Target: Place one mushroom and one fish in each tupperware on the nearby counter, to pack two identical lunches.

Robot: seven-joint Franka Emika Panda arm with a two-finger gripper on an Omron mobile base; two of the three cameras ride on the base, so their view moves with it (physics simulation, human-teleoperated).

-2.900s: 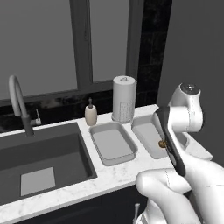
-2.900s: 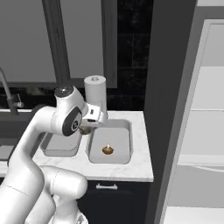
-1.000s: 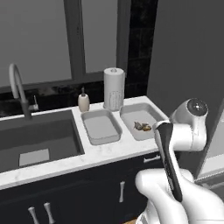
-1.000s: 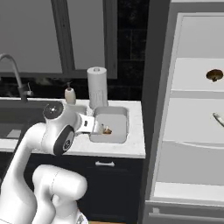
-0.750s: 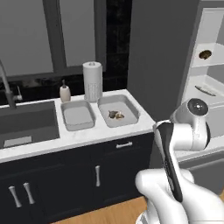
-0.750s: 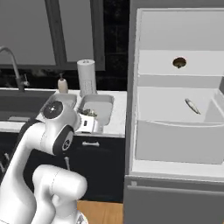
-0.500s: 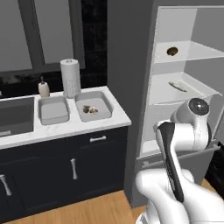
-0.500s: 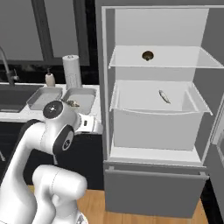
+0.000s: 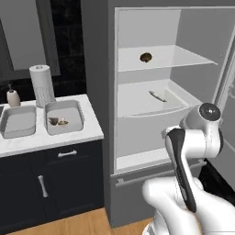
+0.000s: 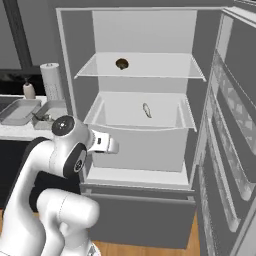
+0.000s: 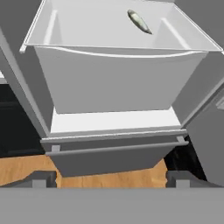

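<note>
A brown mushroom (image 9: 145, 57) (image 10: 121, 63) sits on the open fridge's upper shelf. Below it, a slender pale fish (image 9: 157, 96) (image 10: 147, 110) (image 11: 139, 21) lies in the white bin. On the counter (image 9: 55, 137) at the left stand two grey tupperware trays. The left tupperware (image 9: 18, 121) is bare. The right tupperware (image 9: 64, 108) holds a mushroom (image 9: 53, 121) and a fish (image 9: 63, 122). My gripper (image 11: 111, 178) is open with nothing between its fingers. It hangs in front of the fridge, well short of the fish.
A paper towel roll (image 9: 40, 85) and a soap bottle (image 9: 13, 96) stand behind the trays. The fridge door (image 10: 230, 125) hangs open on the right. A lower fridge drawer (image 11: 113, 153) is shut above wooden floor.
The base has turned right, so both base views swung from the counter and sink to the open fridge. The gripper let go of the fish it held and is now open and empty.
</note>
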